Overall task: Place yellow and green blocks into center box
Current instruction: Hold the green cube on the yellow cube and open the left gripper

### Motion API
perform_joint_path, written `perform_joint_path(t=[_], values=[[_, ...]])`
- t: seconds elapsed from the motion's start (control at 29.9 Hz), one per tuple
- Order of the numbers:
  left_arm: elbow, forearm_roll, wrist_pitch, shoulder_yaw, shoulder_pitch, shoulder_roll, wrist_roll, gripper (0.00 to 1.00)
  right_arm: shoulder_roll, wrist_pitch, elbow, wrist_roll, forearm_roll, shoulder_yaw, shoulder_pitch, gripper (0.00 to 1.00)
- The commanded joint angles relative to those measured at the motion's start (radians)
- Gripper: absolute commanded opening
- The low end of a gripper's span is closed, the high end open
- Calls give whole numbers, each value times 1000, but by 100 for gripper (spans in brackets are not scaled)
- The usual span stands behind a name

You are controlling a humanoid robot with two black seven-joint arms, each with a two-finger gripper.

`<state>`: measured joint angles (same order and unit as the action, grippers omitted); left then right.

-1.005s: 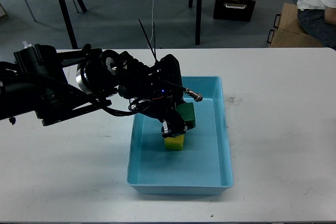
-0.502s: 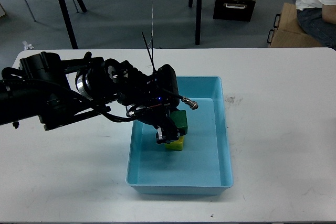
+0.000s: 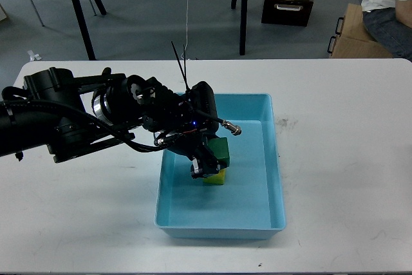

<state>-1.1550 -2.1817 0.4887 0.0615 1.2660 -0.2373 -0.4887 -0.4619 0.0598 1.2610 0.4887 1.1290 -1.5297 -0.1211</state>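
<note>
My left gripper reaches down into the light blue center box from the left. It looks shut on the green block, though its dark fingers are hard to tell apart. The green block sits low in the box, against the top of the yellow block. The yellow block rests on the box floor, partly hidden by the gripper. My right gripper is out of view.
The box stands on a white table. My left arm lies across the table's left half. Beyond the far edge are black stand legs, a dark case and a seated person.
My left gripper has moved down and slightly left with the green block, bringing it onto the yellow block. In the last half second it has hardly moved.
</note>
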Motion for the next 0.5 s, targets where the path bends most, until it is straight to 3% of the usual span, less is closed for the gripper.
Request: perform_joint_path(t=[0.0,0.13,0.3,0.47], values=[[0,0,0,0,0,-3,0,90,2,0,0,0,0,2,0,99],[-5,0,0,1,0,-5,0,86,2,0,-2,0,0,0,0,99],[-6,0,0,4,3,-7,0,45,2,0,-2,0,0,-3,0,99],[-9,0,0,3,3,-11,0,47,2,0,-2,0,0,-3,0,99]])
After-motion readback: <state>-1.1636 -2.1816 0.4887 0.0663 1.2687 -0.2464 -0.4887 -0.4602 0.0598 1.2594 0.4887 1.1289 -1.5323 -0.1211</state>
